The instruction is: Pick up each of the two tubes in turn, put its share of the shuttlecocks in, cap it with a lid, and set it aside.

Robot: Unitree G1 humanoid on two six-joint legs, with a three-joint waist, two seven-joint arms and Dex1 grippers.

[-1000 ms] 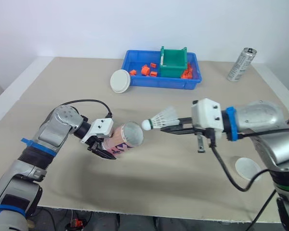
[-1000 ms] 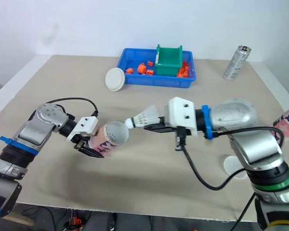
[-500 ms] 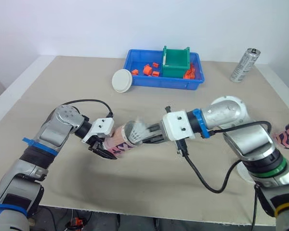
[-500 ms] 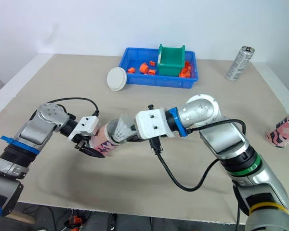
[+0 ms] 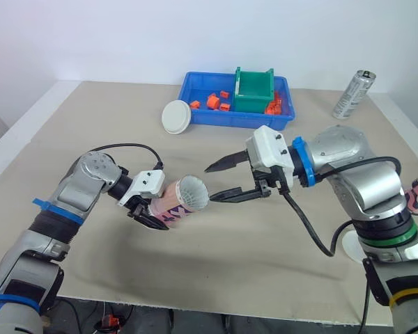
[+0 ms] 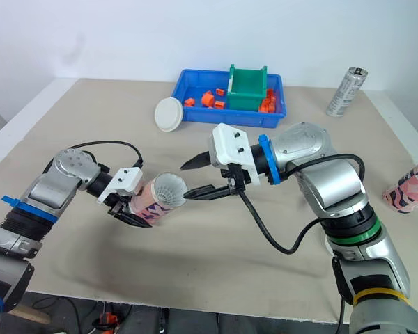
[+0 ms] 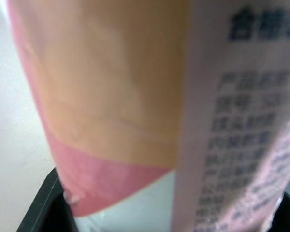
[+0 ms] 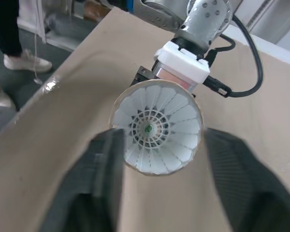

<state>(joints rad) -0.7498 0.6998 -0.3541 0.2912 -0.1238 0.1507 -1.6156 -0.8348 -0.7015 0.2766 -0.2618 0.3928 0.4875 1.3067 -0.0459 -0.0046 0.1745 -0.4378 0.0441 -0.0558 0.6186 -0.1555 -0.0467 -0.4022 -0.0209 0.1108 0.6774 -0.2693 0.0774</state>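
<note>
A shuttlecock (image 5: pixel 194 193) sits in the tube (image 5: pixel 168 202), the bin (image 5: pixel 230 122) behind it, the can (image 5: pixel 352 94) far right.

Two tubes (image 6: pixel 148 206) (image 6: pixel 411 182), two lids (image 5: pixel 174 116) (image 5: pixel 345 245), one shuttlecock (image 8: pixel 154 126)

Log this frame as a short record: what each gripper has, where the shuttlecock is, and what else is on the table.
left gripper: shut on tube, held low over the table at a tilt, mouth towards the right gripper
shuttlecock: seated in the tube's mouth, skirt outward
right gripper: jaws open, empty, just off the tube's mouth
second tube: at the right edge of the table
lid: at the left end of the blue bin
can: far right
capping: not yet done
</note>
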